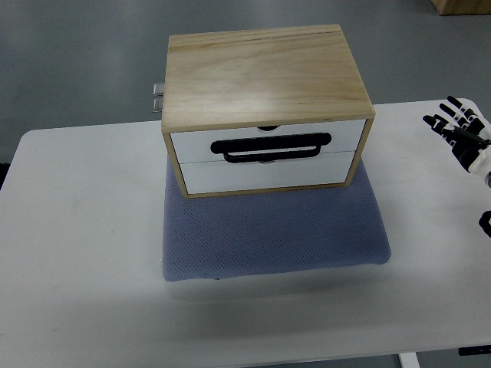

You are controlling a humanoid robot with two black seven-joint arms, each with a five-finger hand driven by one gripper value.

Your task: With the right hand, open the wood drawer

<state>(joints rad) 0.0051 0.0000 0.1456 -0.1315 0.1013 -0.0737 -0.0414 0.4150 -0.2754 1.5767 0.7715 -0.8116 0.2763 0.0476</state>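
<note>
Wood drawer unit (pixel 265 107): light plywood box in the upper centre of the frame, top panel showing grain, upright and square to the camera. Its front carries two white drawer faces, one above the other, both flush with the box edge and closed.

Handle (pixel 271 147): black, bar-shaped loop lying across the seam between the two white faces, centred on the front. Which face it belongs to cannot be told.

Mat (pixel 276 234): blue-grey textured pad beneath the box, extending toward the lower part of the frame well past the box front.

Table (pixel 84 253): white top with rounded corners, filling the lower two thirds of the frame, bearing mat and box.

Metal fitting (pixel 158 97): small silver part protruding at the box's left rear edge; detail too small to read.

Right hand (pixel 460 130): black-and-white fingered hand at the right edge of the frame, level with the box front, well apart from it. Fingers (pixel 453 102) spread and extended toward upper left, grasping nothing.

Floor: grey, along the top of the frame.
</note>
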